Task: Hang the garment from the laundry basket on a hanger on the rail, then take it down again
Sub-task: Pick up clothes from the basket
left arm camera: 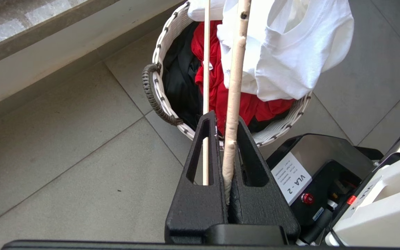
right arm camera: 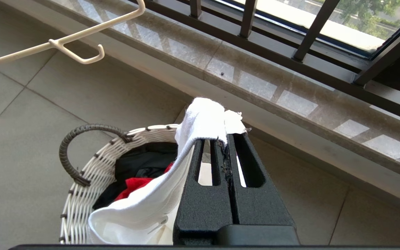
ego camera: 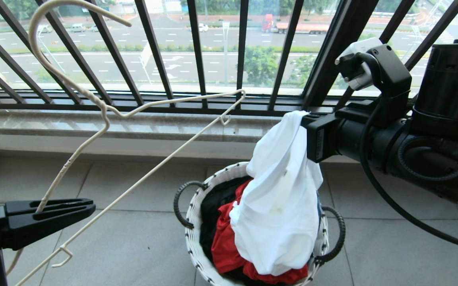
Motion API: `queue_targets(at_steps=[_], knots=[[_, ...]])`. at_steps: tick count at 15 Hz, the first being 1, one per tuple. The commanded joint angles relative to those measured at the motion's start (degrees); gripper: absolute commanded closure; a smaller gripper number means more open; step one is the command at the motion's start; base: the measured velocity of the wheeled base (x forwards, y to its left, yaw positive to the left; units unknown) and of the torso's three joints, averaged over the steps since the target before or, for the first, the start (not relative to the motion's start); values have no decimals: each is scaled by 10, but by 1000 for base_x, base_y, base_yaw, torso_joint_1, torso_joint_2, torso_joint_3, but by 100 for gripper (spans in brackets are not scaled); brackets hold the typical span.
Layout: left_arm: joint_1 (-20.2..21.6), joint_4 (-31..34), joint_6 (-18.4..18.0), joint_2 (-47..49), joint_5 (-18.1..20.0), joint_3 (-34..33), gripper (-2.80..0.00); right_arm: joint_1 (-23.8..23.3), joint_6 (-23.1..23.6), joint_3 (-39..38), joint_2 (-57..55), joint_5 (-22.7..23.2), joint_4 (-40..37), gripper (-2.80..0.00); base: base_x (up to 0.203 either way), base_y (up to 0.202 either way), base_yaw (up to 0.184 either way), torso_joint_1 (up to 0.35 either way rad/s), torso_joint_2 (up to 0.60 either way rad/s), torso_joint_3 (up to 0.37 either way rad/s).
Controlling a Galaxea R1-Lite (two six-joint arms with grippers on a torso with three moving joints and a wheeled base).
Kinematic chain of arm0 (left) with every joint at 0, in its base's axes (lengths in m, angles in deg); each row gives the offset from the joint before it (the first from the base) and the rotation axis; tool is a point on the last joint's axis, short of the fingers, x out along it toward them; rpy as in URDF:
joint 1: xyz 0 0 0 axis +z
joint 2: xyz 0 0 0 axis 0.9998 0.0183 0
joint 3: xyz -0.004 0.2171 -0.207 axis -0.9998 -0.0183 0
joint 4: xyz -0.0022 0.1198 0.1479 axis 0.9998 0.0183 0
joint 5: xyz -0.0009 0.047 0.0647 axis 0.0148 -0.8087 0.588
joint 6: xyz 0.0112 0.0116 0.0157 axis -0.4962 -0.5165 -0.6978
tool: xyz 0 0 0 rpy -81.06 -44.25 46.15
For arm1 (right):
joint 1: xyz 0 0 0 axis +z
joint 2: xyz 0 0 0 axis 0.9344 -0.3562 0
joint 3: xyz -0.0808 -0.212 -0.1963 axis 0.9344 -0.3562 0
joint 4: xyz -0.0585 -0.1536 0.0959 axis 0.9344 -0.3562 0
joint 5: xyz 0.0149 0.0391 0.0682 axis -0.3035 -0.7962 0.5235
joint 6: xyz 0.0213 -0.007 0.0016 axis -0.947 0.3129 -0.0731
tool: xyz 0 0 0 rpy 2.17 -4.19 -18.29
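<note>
My left gripper (ego camera: 93,207) (left arm camera: 227,119), low on the left, is shut on one arm of the cream wire hanger (ego camera: 105,119) (left arm camera: 234,86). The hanger stands tilted, hook up against the window bars, and its notched end (right arm camera: 78,55) shows in the right wrist view. My right gripper (ego camera: 307,127) (right arm camera: 226,137) is shut on an edge of the white garment (ego camera: 280,214) (right arm camera: 203,114) (left arm camera: 290,62). The garment hangs down from it, its lower part still inside the laundry basket (ego camera: 197,254) (left arm camera: 280,130) (right arm camera: 92,173). The chest print is hidden. The rail is out of view.
A red cloth (ego camera: 229,246) and dark clothes lie in the basket. The basket stands on grey floor tiles below a stone sill (ego camera: 133,127) and the black barred window railing (ego camera: 197,51). My own base (left arm camera: 325,166) is close beside the basket.
</note>
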Motion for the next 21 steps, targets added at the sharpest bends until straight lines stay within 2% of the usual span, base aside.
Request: queue_targets(at_steps=[1, 9, 13, 16, 21], knots=[[0, 1, -1, -1, 1, -1, 0, 0, 1, 0, -4, -1, 2, 0, 0, 0, 0, 0, 0, 0], [0, 0, -1, -2, 1, 1, 0, 0, 1, -1, -11, -1, 2, 0, 0, 0, 0, 1, 0, 6], [0, -14, 0, -1, 1, -3, 0, 0, 0, -1, -14, -1, 2, 0, 0, 0, 0, 3, 4, 178], [-1, -74, 4, -1, 1, -29, 0, 0, 0, -1, -15, -1, 2, 0, 0, 0, 0, 3, 1, 200], [-1, -74, 5, 1, 1, -29, 0, 0, 0, -1, -21, -1, 2, 0, 0, 0, 0, 3, 3, 202]])
